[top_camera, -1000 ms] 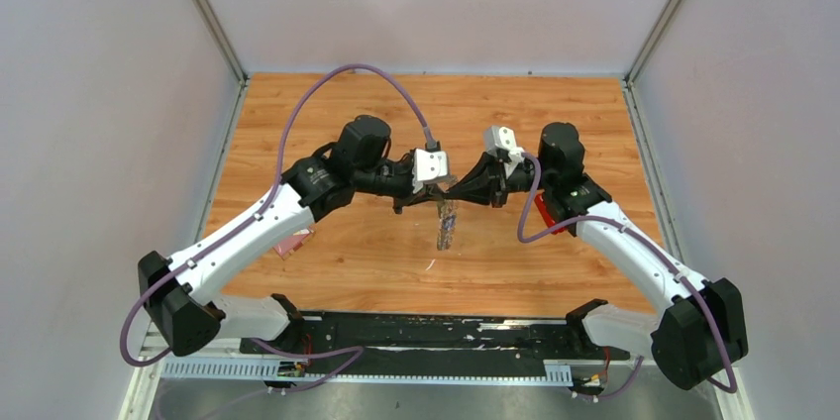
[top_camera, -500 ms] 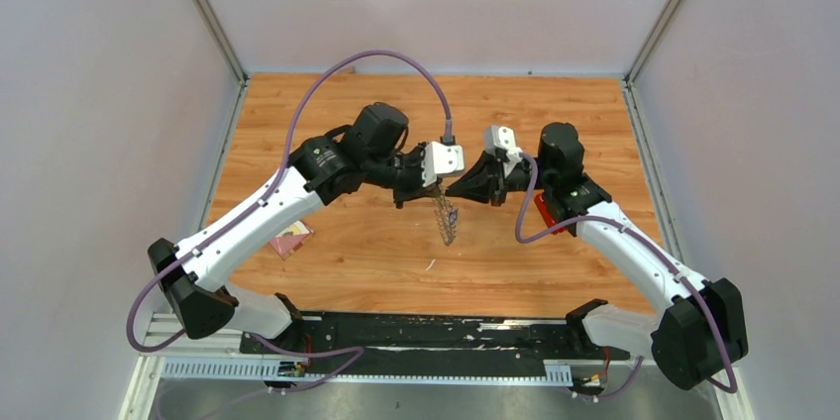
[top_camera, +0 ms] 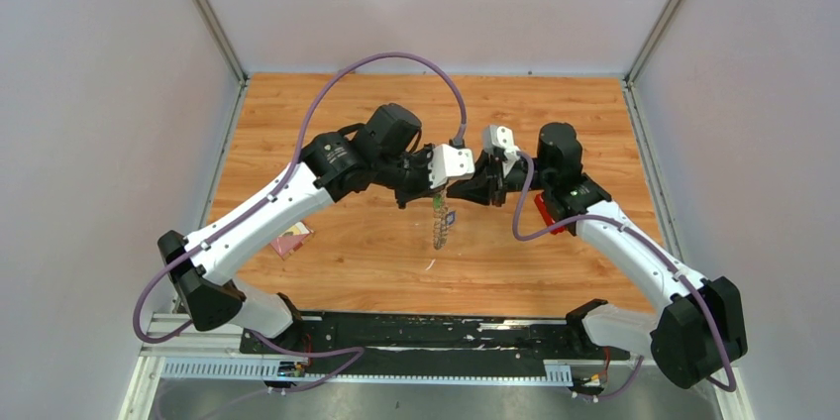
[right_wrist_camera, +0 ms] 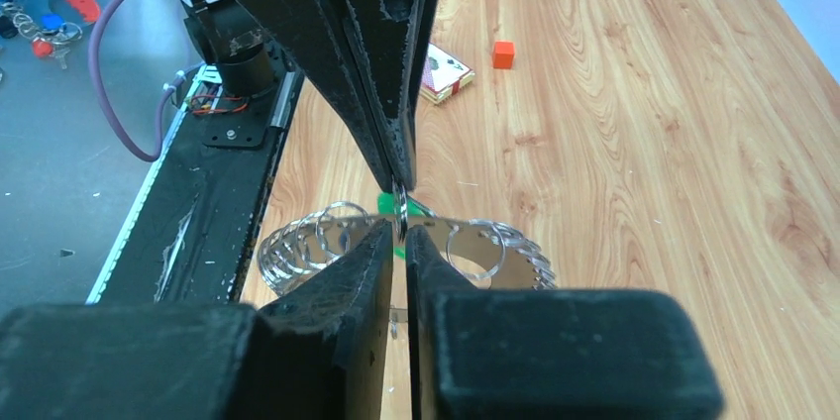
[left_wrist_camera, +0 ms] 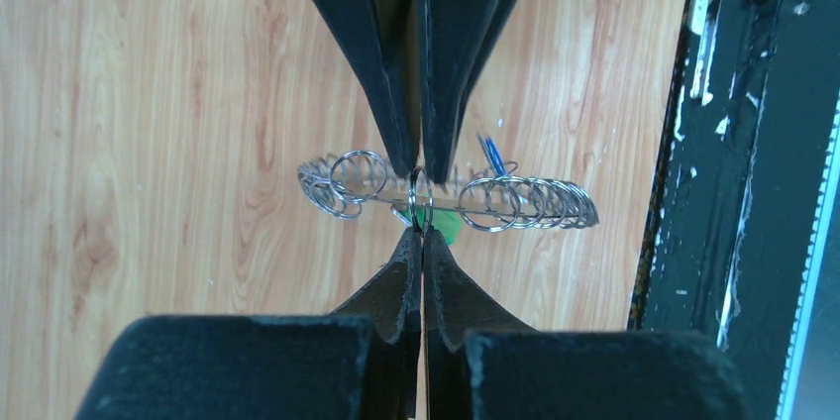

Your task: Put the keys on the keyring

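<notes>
The keyring hangs edge-on above the table, a silver disc with several small rings round its rim. My left gripper is shut on one small ring at the disc's middle. A green key shows just behind that ring, and a blue key sticks up to the right of it. My right gripper meets the left one tip to tip, with its jaws a narrow crack apart around the same small ring. In the top view both grippers join above the hanging keyring.
A pink card lies on the table left of centre, under the left arm. A red block sits behind the right arm. A small orange cube is farther off. A tiny silver piece lies below the keyring.
My left arm has swung right and turned its gripper, with the keyring still beside the right gripper. The right gripper's jaws have parted a little.
</notes>
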Controlling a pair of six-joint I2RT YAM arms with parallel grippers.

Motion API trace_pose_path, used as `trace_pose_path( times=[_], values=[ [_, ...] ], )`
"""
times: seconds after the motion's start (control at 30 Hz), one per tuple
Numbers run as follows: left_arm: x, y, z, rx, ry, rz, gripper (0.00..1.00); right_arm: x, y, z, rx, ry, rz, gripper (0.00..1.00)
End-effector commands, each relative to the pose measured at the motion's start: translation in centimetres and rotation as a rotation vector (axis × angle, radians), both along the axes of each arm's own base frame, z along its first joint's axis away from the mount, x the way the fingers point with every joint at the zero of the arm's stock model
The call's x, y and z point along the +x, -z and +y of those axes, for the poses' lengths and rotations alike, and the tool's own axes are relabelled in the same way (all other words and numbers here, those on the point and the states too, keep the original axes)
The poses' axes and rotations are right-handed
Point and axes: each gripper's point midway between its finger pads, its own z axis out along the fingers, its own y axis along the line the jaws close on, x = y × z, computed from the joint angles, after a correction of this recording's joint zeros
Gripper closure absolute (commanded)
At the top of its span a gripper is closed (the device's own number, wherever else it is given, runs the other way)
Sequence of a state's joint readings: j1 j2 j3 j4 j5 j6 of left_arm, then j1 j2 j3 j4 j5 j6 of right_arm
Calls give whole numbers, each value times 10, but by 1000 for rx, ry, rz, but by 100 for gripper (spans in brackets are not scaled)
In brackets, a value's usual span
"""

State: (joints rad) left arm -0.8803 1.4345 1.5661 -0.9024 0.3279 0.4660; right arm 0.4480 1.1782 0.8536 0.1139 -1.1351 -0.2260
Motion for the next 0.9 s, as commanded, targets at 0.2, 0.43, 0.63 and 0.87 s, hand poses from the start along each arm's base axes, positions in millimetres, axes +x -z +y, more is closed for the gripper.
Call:
trace_pose_path(
  times=[0.2, 0.43, 0.63, 0.87],
  values=[
    [0, 2, 20, 79, -71, 19, 100, 2, -11, -5, 17, -1, -67, 82],
    [-7, -8, 15, 20, -21, 10, 100, -2, -11, -3, 34, -31, -42, 81],
    [-20, -20, 9, -82, 69, -37, 100, -9, -9, 0, 46, -65, -20, 79],
    [-30, -31, 4, -149, 133, -51, 100, -16, -8, 3, 44, -99, -30, 75]
  ],
)
